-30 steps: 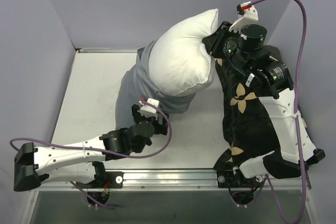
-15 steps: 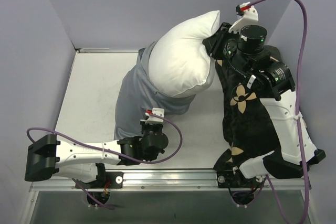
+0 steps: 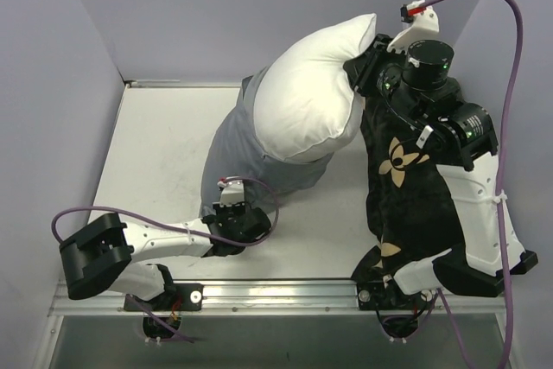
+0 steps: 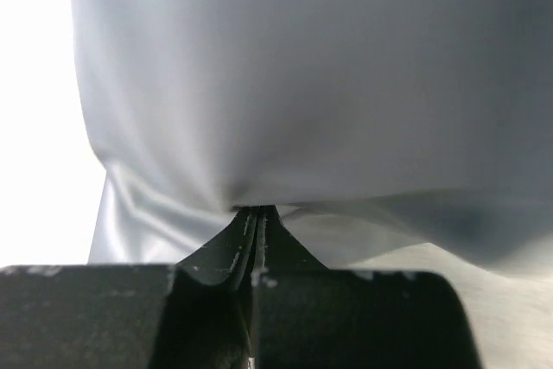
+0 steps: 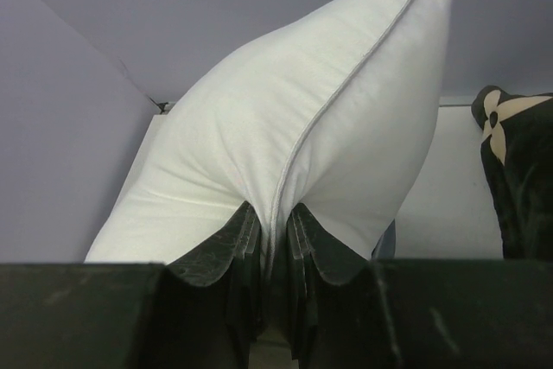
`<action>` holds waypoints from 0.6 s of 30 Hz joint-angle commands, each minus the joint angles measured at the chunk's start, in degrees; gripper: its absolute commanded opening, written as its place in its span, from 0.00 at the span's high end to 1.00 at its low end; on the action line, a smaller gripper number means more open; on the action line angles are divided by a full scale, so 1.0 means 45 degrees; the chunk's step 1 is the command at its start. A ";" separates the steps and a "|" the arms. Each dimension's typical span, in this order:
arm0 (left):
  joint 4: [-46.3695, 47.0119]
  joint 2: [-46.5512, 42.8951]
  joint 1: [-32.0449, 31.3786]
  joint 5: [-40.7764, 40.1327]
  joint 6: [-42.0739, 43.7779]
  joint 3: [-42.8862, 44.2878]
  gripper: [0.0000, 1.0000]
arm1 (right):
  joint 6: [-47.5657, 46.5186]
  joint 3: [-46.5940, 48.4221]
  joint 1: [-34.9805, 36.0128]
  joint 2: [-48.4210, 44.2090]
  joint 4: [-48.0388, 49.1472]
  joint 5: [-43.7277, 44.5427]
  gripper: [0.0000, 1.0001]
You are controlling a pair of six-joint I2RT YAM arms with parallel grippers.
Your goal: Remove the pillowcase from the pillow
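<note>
The white pillow [image 3: 307, 97] is held up off the table, its upper half bare and its lower half still inside the grey pillowcase [image 3: 251, 157]. My right gripper [image 3: 359, 75] is shut on the pillow's seamed right edge; in the right wrist view the pillow [image 5: 302, 127] bulges out from between the jaws of the right gripper [image 5: 276, 222]. My left gripper [image 3: 229, 211] sits low at the pillowcase's near bottom edge. In the left wrist view the left gripper [image 4: 256, 211] is shut on a pinch of the pillowcase [image 4: 302, 84], with folds gathering at its tips.
A black plush cushion with tan flower motifs [image 3: 406, 196] lies under the right arm on the table's right side, and shows at the right wrist view's edge as the cushion [image 5: 518, 170]. Pale lavender-grey walls close in the table [image 3: 147, 153] on the left and back.
My left gripper swung in to the pillowcase's bottom edge and went from open to shut on the fabric. The right gripper raised the pillow slightly up and to the right.
</note>
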 commanded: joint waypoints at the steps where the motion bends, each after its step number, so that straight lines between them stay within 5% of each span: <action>1: -0.0799 0.0171 0.0777 0.1889 -0.1837 -0.0078 1.00 | -0.0245 0.0928 -0.0229 -0.0596 0.1823 0.0685 1.00; 7: -0.0449 -0.1818 0.0954 0.2103 -0.0825 0.0233 1.00 | -0.0264 0.0792 -0.0268 -0.0674 0.1725 0.0607 1.00; 11: 0.0450 -0.4258 0.0488 0.3295 0.1812 0.0916 1.00 | -0.0304 0.1006 -0.0365 -0.0713 0.1725 0.0626 1.00; 15: 0.0372 -0.5998 -0.0118 0.3648 0.3394 0.2495 0.87 | -0.0303 0.1338 -0.0424 -0.0752 0.1705 0.0588 1.00; 18: 0.0859 -0.6469 -0.0586 0.4076 0.5131 0.4117 0.63 | -0.0206 0.1378 -0.0444 -0.0752 0.1725 0.0412 1.00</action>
